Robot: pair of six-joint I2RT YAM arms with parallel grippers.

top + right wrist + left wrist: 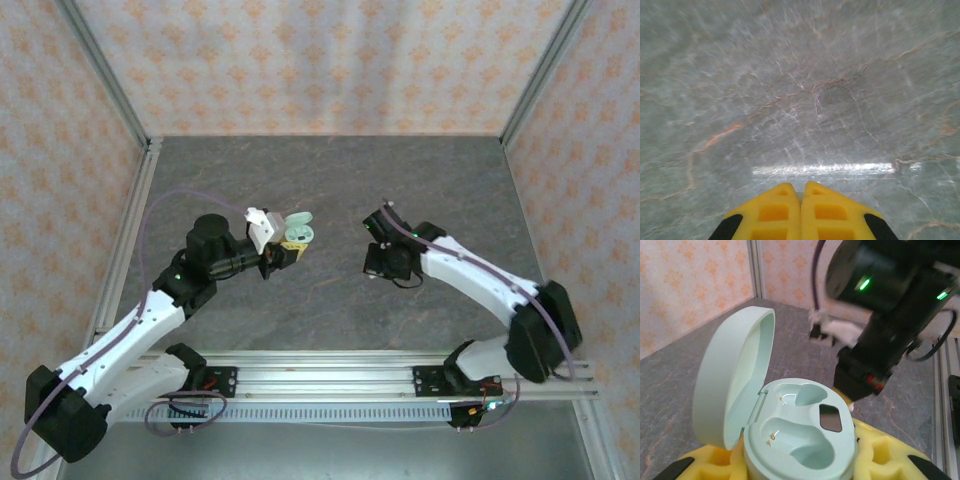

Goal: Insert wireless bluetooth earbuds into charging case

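I am watching my left pincer (287,250) grasping the open mint case (800,440) by its base, left of centre in the top view and above the bench (330,170). In the left wrist view the lid (730,385) is standing up at the left, and both wells are showing their gold contacts. My right pincer (801,200) is sitting clenched, fingers pressed together, over grey bench right of centre.

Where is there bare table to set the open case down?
Bare table stretches along the back wall, and in the middle between the left gripper, which holds the open case, and the shut right gripper. Crowded along the front rail.
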